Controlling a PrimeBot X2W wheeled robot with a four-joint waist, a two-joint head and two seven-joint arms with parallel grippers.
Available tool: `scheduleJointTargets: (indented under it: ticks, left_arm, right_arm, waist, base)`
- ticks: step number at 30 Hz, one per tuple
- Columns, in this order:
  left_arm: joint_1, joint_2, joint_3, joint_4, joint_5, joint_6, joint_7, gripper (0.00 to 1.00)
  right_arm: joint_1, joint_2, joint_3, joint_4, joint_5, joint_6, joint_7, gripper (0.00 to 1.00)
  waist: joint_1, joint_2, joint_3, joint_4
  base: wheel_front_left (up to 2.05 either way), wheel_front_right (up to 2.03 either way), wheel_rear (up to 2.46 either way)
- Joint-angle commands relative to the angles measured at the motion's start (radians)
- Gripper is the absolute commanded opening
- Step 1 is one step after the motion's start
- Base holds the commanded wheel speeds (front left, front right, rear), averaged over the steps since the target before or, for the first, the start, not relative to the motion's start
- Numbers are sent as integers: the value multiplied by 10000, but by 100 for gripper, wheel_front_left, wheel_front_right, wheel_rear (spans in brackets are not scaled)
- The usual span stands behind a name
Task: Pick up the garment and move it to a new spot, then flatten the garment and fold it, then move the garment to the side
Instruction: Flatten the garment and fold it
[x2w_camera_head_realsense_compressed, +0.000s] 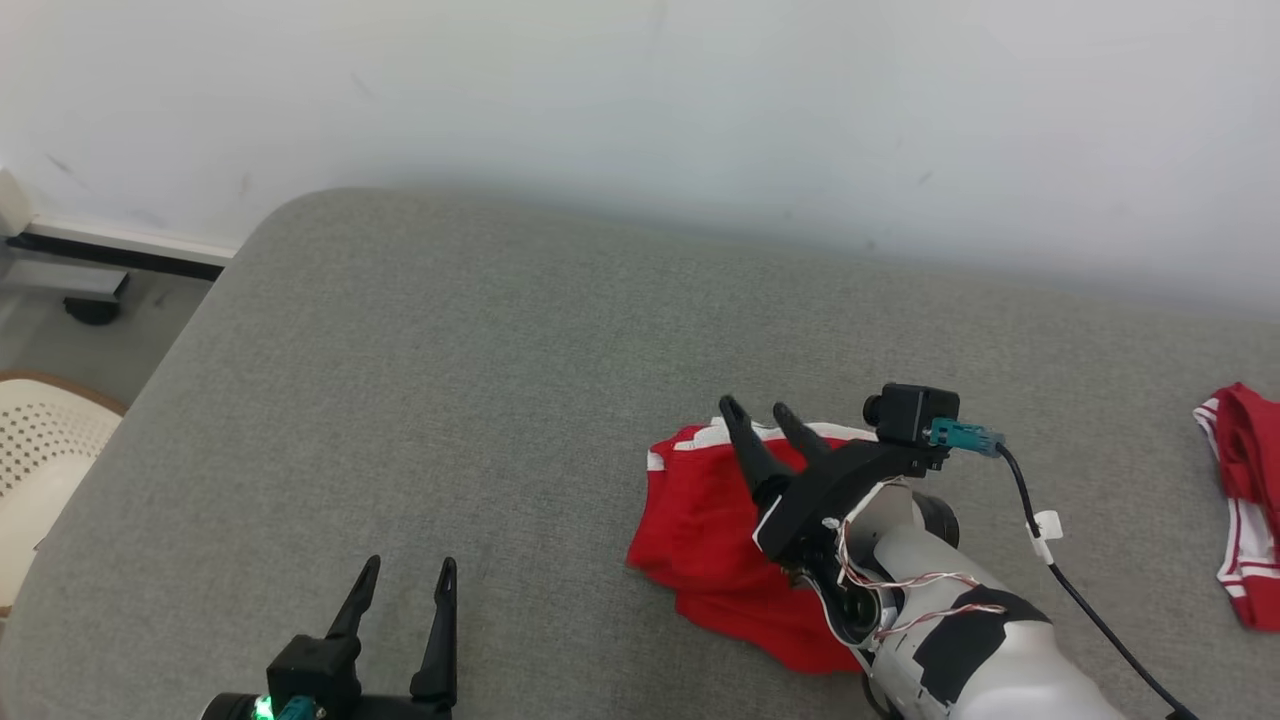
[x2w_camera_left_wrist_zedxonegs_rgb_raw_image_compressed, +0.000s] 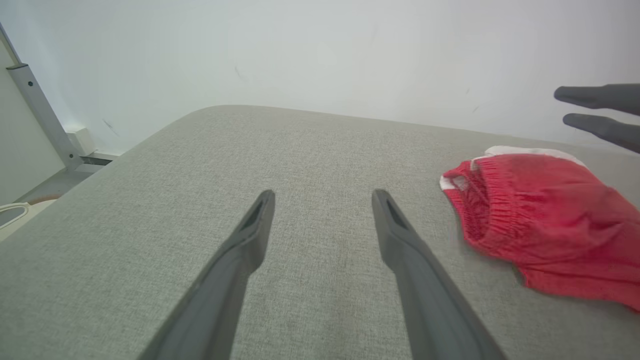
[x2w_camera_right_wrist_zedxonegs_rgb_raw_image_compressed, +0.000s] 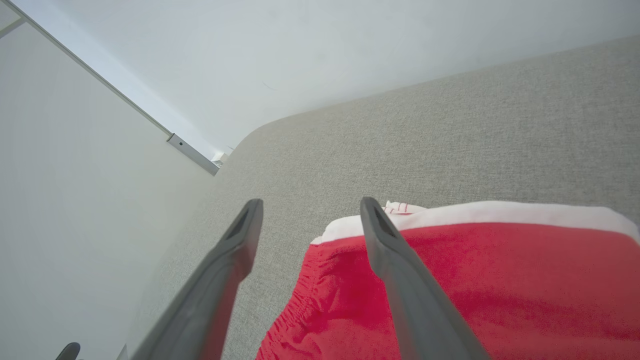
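The garment (x2w_camera_head_realsense_compressed: 705, 530) is a pair of red shorts with white trim, lying folded on the grey cushioned surface (x2w_camera_head_realsense_compressed: 450, 380). In the left wrist view the garment (x2w_camera_left_wrist_zedxonegs_rgb_raw_image_compressed: 545, 225) lies at the right, elastic waist facing left. Over its far edge my right gripper (x2w_camera_head_realsense_compressed: 760, 412) hovers open, holding nothing; its wrist view has the garment (x2w_camera_right_wrist_zedxonegs_rgb_raw_image_compressed: 475, 280) under and between the spread fingers (x2w_camera_right_wrist_zedxonegs_rgb_raw_image_compressed: 400, 270). My left gripper (x2w_camera_head_realsense_compressed: 407, 572) stands open and empty at the lower left, well apart from the cloth, with bare surface between its fingers (x2w_camera_left_wrist_zedxonegs_rgb_raw_image_compressed: 240, 250). The right fingertips (x2w_camera_left_wrist_zedxonegs_rgb_raw_image_compressed: 595, 112) show at that view's right edge.
A second red and white garment (x2w_camera_head_realsense_compressed: 1245, 500) lies at the far right edge of the surface. A white wall (x2w_camera_head_realsense_compressed: 640, 100) runs behind. Off the rounded left edge stands a cream perforated basket (x2w_camera_head_realsense_compressed: 40, 450) on the floor. A black cable (x2w_camera_head_realsense_compressed: 1080, 590) trails from the right wrist.
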Motion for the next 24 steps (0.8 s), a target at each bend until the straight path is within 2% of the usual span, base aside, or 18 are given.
scheduleJointTargets:
  ticks: [1,8,10,13,17,18,24]
  left_arm:
    - [219,26,75,-26,60,34,-16,100]
    - [473,44,355,-243,106,81,-16,100]
    - [565,71,443,-363,136,107,-16,100]
    - [718,183,584,-549,215,157,-16,100]
    - [844,292,772,-773,297,246,-16,100]
    - [844,292,772,-773,297,246,-16,100]
    - [1025,507,982,-1042,414,305,-16,100]
  right_arm:
    - [-78,-78,8,-70,-46,2,-180,100]
    - [188,-1282,-450,-865,-721,2,-813,100]
    - [262,-1804,-1193,-1413,-1330,2,-827,100]
    - [1061,-2184,-2619,-2336,-2612,2,-810,100]
    - [2313,-2246,-4499,-3842,-4526,2,-815,100]
    - [2313,-2246,-4499,-3842,-4526,2,-815,100]
    - [4322,-1709,-6247,-6036,-6710,2,-817,100]
  waist:
    - [0,-1,-114,-149]
    - [0,-1,-257,-469]
    - [0,-1,-281,-596]
    - [0,-1,-324,-771]
    - [0,-1,-372,-1007]
    - [0,-1,-372,-1007]
    - [0,-1,-411,-1368]
  base:
    - [0,0,0]
    - [0,0,0]
    - [0,0,0]
    - [0,0,0]
    - [0,0,0]
    - [0,0,0]
    - [0,0,0]
